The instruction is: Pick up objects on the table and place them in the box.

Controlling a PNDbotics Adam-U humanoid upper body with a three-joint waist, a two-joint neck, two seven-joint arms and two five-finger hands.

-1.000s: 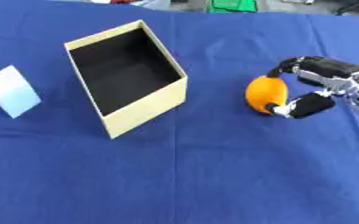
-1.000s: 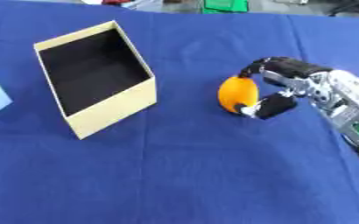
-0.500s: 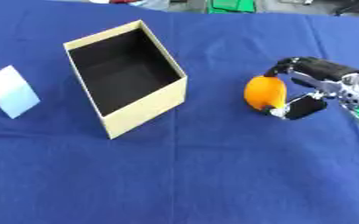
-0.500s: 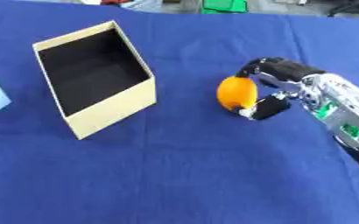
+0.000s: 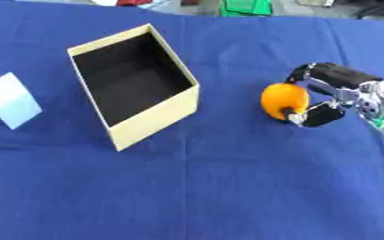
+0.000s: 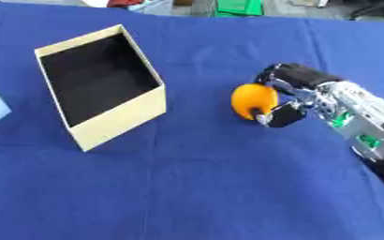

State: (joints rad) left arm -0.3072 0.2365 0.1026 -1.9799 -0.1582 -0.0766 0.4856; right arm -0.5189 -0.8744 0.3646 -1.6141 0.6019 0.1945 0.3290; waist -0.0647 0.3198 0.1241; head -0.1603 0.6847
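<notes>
While right of the box (image 5: 135,84) | right hand (image 6: 298,96) curled round orange ball (image 6: 254,101)

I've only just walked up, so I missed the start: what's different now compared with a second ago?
Little has changed. The right hand stays curled round the orange ball, and the two have drifted slightly left, towards the box; I cannot tell whether the ball is off the blue table. The box, open and empty, and the pale blue card to its left are where they were. The left hand is out of view.
</notes>
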